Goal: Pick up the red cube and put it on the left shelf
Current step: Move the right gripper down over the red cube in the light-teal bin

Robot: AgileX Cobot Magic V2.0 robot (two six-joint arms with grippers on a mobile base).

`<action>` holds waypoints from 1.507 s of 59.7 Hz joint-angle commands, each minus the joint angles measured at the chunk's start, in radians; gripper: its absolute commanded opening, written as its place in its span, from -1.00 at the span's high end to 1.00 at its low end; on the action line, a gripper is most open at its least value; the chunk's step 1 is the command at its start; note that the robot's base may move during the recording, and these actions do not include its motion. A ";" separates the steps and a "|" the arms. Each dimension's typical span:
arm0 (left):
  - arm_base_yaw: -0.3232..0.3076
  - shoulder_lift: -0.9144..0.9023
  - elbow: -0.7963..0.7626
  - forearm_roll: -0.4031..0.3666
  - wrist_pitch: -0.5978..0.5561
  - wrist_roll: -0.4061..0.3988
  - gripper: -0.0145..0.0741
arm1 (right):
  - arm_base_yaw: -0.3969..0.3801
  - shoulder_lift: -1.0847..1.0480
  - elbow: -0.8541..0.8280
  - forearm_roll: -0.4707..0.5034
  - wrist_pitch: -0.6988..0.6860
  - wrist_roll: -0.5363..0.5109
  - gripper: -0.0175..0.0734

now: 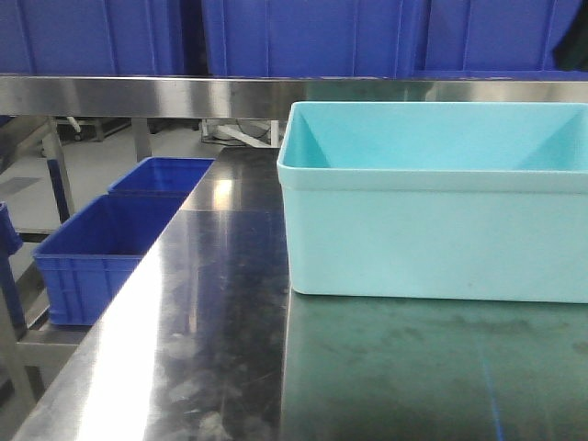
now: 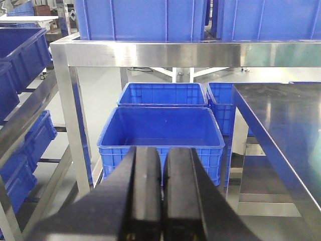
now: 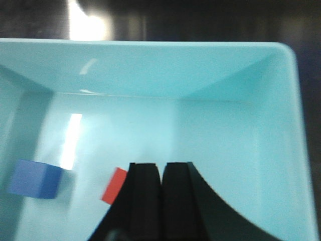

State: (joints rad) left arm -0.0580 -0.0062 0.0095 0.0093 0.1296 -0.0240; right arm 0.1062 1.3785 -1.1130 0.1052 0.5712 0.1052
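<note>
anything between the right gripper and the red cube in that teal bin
Nothing visible. The red cube lies on the teal bin floor right beside the shut right gripper, partly hidden behind one finger. The blue cube sits farther aside, clear of both.

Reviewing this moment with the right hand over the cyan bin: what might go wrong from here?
1. The right hand looks shut, with the red cube beside it, not in its grip; descending like this would likely shove the cube.
2. The blue cube lies nearby in the same cyan bin and might be nudged or taken by mistake.
</note>
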 commanded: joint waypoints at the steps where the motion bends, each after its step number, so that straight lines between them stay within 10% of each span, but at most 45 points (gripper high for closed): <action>1: -0.004 -0.016 0.023 -0.003 -0.087 -0.001 0.44 | 0.022 -0.007 -0.061 0.024 -0.044 -0.001 0.43; 19: -0.004 -0.016 0.023 -0.003 -0.087 -0.001 0.44 | 0.092 0.081 -0.080 0.024 -0.053 -0.001 -0.73; 90: -0.004 -0.016 0.023 -0.003 -0.087 -0.001 0.44 | 0.102 0.271 -0.080 0.023 -0.063 -0.001 -0.73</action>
State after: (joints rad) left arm -0.0580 -0.0062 0.0095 0.0093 0.1296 -0.0240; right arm 0.2073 1.6932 -1.1577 0.1254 0.5568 0.1052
